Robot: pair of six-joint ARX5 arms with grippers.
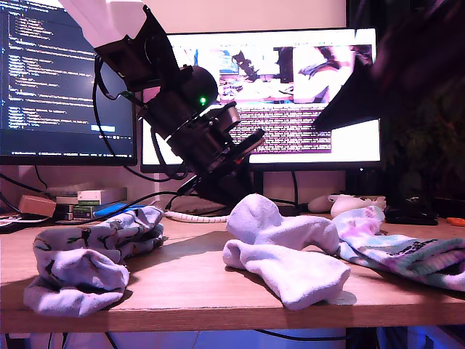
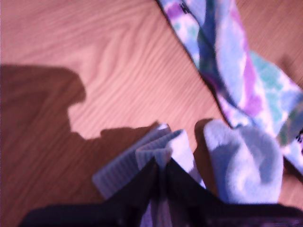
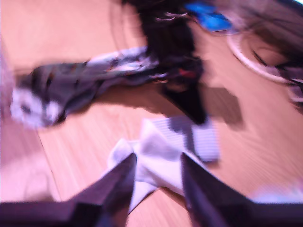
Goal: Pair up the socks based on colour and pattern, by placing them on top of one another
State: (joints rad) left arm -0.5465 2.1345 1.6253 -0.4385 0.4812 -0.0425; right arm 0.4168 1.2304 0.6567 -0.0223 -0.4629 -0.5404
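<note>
My first gripper (image 2: 162, 163) is shut on the ribbed cuff of a white sock (image 2: 142, 163), close over the wooden table (image 2: 94, 71). The toe of a white sock (image 2: 241, 165) lies beside it, and a tie-dye sock (image 2: 236, 71) stretches past. In the exterior view the first arm (image 1: 196, 123) slants down behind two heaped white socks (image 1: 283, 251). Pale blue patterned socks (image 1: 94, 254) lie at that view's left and a tie-dye sock (image 1: 407, 251) at its right. My second gripper (image 3: 157, 163) hangs open above the white sock (image 3: 156, 161), in a blurred picture. The second arm (image 1: 378, 73) is a dark blur at the exterior view's upper right.
Two lit monitors (image 1: 290, 94) stand along the back of the table. At the exterior view's left are small boxes (image 1: 98, 198) and a coiled white cable (image 1: 192, 215); a white controller (image 1: 349, 203) sits at its right. The table's front edge (image 1: 218, 320) runs just below the socks.
</note>
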